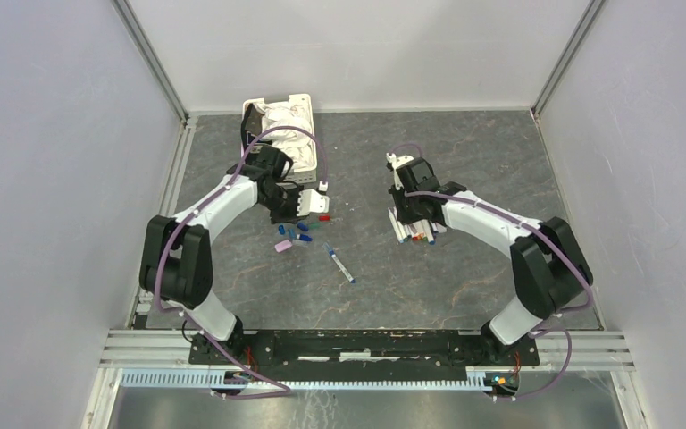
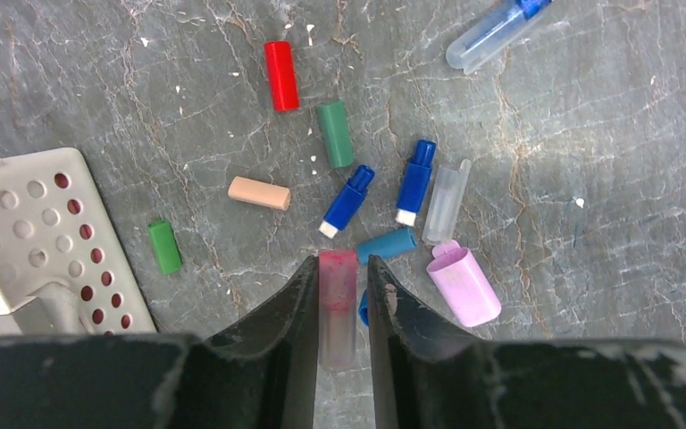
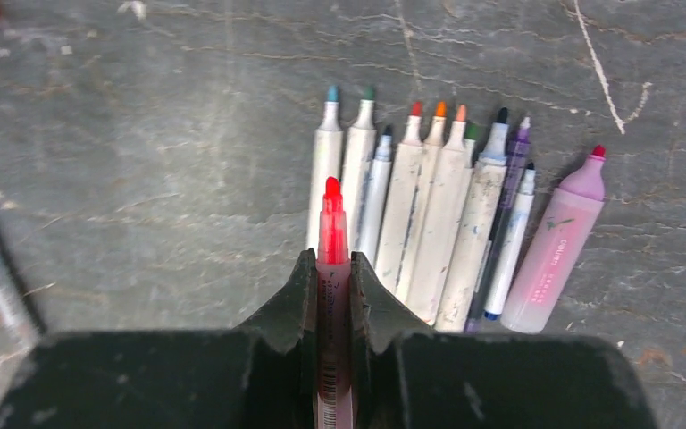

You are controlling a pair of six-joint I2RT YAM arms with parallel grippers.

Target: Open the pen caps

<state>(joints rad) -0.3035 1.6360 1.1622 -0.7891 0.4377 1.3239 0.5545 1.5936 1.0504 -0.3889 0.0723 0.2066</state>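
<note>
From above, the left end effector [image 1: 299, 204] hangs over the loose pen caps [image 1: 299, 234] scattered on the table [image 1: 464, 152], just in front of the white basket [image 1: 281, 116]. The right end effector [image 1: 408, 219] sits over a row of white pens [image 1: 415, 234], well apart from the caps. A single pen [image 1: 339, 265] lies alone between the two groups. It looks capped to us, so we judge the work unfinished.

In the left wrist view, a translucent reddish cap [image 2: 338, 286] stands between the fingers. One finger touches it and the other shows a sliver of gap, so we cannot tell whether the grip is firm or slack. Below it lie a red cap [image 2: 280, 75], two green ones, a peach one, several blue ones, a clear one and a wide pink cap [image 2: 464, 286], some touching each other.

If the reddish cap drops from here, it could bounce off that crowd and roll away. If the fingers go lower, they could knock the teal cap [image 2: 386, 244], which lies just beside their tips.

In the right wrist view, the end effector is pinched on a red-tipped pen [image 3: 331, 223] with its tip bare. It points along the uncapped row, beside a pink highlighter [image 3: 558, 241]. Set down carelessly, the pen could land across its neighbours and send them rolling, or its wet tip could smear the table.
</note>
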